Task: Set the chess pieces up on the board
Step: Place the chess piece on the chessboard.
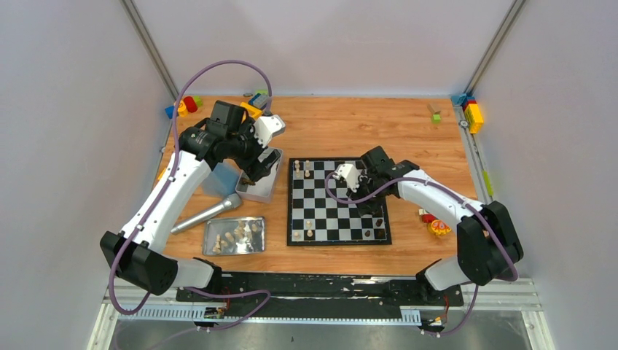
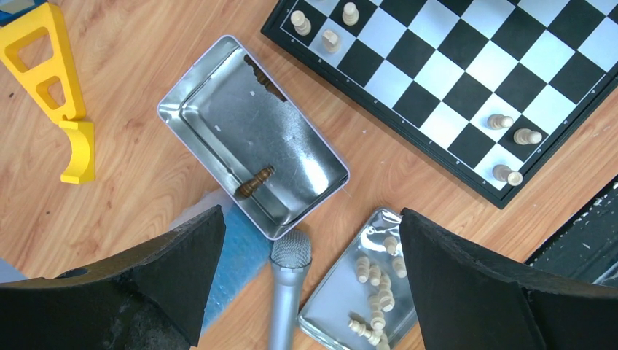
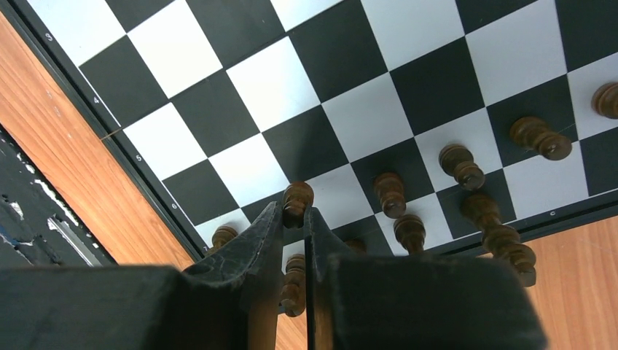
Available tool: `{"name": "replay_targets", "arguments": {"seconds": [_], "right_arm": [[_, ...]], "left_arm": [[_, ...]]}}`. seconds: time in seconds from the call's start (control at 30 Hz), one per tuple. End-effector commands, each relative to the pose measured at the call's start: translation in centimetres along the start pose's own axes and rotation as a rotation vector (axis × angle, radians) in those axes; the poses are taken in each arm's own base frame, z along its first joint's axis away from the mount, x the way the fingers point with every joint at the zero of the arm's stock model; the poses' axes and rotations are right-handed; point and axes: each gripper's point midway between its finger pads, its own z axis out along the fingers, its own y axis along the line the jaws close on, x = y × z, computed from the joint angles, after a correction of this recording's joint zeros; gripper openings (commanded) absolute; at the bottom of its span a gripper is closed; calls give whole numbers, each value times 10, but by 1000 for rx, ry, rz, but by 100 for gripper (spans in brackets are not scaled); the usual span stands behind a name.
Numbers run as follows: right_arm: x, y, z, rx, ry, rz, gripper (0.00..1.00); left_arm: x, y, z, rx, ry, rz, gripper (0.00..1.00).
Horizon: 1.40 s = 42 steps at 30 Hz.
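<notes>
Right wrist view, what do we make of it?
— We see the right gripper [image 3: 294,211] pressed together on a dark piece [image 3: 297,195], pinching it between the fingertips over the board [image 3: 350,58], at its edge rows. Other dark pieces [image 3: 390,193] stand just beside.
— And on the left wrist?
— We find the left gripper [image 2: 312,213] spread wide above a metal tray [image 2: 218,109], where one dark figure [image 2: 255,182] lies on its side. Cream pieces [image 2: 375,281] lie in a second tray [image 2: 328,306], and a few cream ones [image 2: 526,136] sit near the board's corner.
</notes>
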Motion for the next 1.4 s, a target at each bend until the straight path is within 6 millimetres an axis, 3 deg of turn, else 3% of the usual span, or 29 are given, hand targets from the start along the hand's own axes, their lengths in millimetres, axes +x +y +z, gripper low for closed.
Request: {"name": "replay_targets", "arguments": {"seconds": [0.0, 0.63, 0.77, 0.87, 1.13, 1.37], "right_arm": [[5, -9, -3, 37, 11, -13, 2], [17, -21, 9, 47, 56, 19, 5], [19, -22, 11, 53, 63, 23, 13], [15, -23, 8, 60, 52, 27, 24], [-13, -21, -22, 76, -33, 33, 49], [-54, -7, -67, 48, -178, 8, 54]], "left_arm": [[-14, 5, -9, -29, -55, -6, 97], [-13, 1, -7, -6, -54, -2, 98], [-13, 1, -7, -5, -53, -2, 99], [-13, 1, -7, -5, -53, -2, 99], [-4, 10, -4, -63, -33, 5, 100], [12, 32, 0, -209, -7, 2, 100]]}}
